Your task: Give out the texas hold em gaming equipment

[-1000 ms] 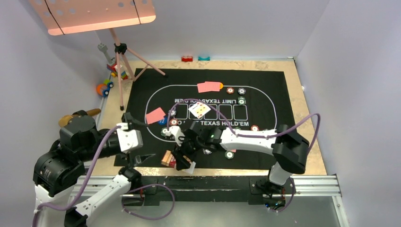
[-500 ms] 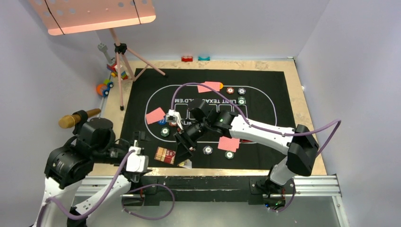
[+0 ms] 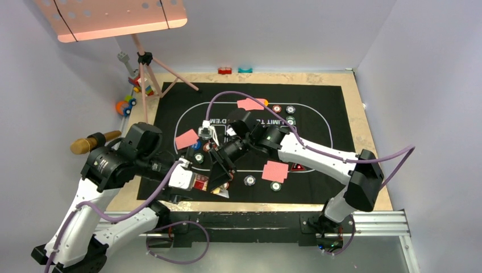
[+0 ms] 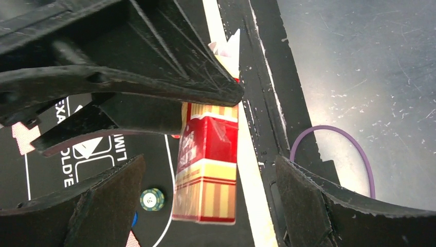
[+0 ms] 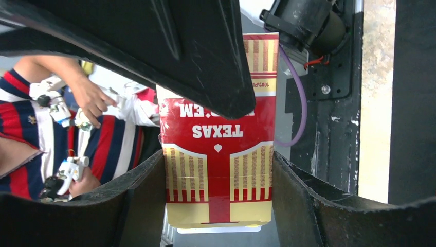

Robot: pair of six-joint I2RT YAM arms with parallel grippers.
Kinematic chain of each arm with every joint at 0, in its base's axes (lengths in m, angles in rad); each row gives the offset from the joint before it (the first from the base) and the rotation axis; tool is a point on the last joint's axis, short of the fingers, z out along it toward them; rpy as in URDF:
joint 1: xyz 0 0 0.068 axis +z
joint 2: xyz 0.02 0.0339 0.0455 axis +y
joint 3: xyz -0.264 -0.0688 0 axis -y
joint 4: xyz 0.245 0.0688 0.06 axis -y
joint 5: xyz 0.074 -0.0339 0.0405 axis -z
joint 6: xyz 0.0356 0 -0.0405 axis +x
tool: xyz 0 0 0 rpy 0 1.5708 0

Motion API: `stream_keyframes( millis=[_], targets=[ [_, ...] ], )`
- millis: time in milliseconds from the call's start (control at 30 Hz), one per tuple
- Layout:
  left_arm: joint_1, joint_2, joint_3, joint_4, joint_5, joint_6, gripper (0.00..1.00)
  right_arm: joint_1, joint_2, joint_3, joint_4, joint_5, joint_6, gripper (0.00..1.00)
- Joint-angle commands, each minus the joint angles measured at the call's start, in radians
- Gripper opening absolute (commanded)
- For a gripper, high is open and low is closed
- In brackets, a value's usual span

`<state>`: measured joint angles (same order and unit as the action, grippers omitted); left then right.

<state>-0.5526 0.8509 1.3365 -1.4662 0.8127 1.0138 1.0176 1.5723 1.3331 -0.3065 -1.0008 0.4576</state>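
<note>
Right gripper (image 3: 219, 173): clamped on the red and gold card box (image 5: 218, 154), a finger on each long side, holding it up over the near edge of the table, left of centre.
Card box: reads "TEXAS" on its red face in the right wrist view; in the left wrist view (image 4: 206, 164) it hangs just above the pale strip of table beside the black mat (image 3: 318, 96).
Left gripper (image 3: 183, 177): jaws spread wide, the box between them.
Red-backed cards: one pile (image 3: 187, 139) toward the left edge of the mat, one (image 3: 250, 104) toward the far edge, one (image 3: 275, 170) near the front edge.
Chips: three (image 3: 283, 108) by the far pile, one green chip (image 3: 275, 186) at the near pile, one (image 4: 152, 199) on the mat under the left wrist.
Toys (image 3: 128, 102): heaped off the mat by the far left corner.
</note>
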Motion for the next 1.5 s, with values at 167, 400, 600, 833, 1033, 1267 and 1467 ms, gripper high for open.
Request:
stream_keyframes(
  millis=[167,400,600,833,1033,1267,1467],
  targets=[
    [-0.014,-0.059,-0.065,0.193,0.003,-0.041,0.87,-0.024,0.015,0.037,0.258,-0.111,0.217,0.14],
    [-0.015,-0.032,-0.046,0.237,-0.002,-0.087,0.4,-0.024,0.027,0.036,0.335,-0.122,0.278,0.14],
    [-0.014,-0.004,-0.014,0.193,-0.009,-0.123,0.0,-0.028,-0.002,0.02,0.352,-0.1,0.286,0.25],
    [-0.009,0.05,0.009,0.202,0.034,-0.338,0.0,-0.154,-0.118,0.004,0.15,0.08,0.107,0.55],
    [0.013,0.1,-0.004,0.32,0.124,-0.634,0.0,-0.188,-0.276,-0.037,0.119,0.335,-0.023,0.65],
    [0.022,0.149,-0.01,0.46,0.275,-0.869,0.0,-0.2,-0.383,-0.066,0.152,0.446,-0.088,0.77],
    [0.05,0.151,-0.028,0.63,0.322,-1.076,0.0,-0.202,-0.431,-0.182,0.283,0.378,-0.005,0.78]
  ],
)
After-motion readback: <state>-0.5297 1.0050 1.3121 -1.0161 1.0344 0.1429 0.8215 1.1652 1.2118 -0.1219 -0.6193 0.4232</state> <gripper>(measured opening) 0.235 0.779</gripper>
